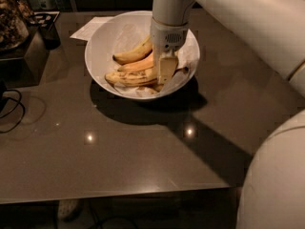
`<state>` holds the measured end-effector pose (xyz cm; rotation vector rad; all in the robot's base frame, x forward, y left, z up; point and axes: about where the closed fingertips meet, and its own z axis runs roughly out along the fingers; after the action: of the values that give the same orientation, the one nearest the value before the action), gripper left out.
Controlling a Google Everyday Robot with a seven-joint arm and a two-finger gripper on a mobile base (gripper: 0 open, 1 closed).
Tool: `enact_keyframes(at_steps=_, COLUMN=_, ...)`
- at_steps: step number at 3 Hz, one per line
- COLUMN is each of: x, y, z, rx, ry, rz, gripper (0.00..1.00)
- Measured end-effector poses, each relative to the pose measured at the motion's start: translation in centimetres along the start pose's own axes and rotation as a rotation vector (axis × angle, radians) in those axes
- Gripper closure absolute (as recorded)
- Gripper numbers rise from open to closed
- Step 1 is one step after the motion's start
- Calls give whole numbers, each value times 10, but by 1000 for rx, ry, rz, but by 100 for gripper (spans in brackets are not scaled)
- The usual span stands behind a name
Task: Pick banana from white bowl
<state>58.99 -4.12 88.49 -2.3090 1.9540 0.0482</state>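
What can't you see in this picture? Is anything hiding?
Camera view: the banana's right part hides behind the gripper, down in the white bowl.
Camera view: the other two bananas' right ends, behind the gripper too.
Camera view: the paper sheet behind the bowl, partly covered by its rim.
Camera view: dark things at top left, cut by the edge, too dim to name.

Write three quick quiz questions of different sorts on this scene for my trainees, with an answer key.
1. True or false: the gripper is down inside the white bowl, at the fruit.
2. How many bananas lie in the bowl?
3. Where does the speckled banana lie? A) nearest the camera of the fruit; B) on the table outside the bowl; C) farthest from the camera of the fruit.

Key: 1 true; 2 three; 3 A.
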Motion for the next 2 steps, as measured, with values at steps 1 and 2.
enact_keyframes(at_steps=1, x=-1, y=-3, z=-9, rx=26, ry=-19, rz=7, gripper=100)
enact_keyframes(at_steps=2, x=-3, y=-5, z=-21, rx=48, ry=-30, rz=6, gripper=100)
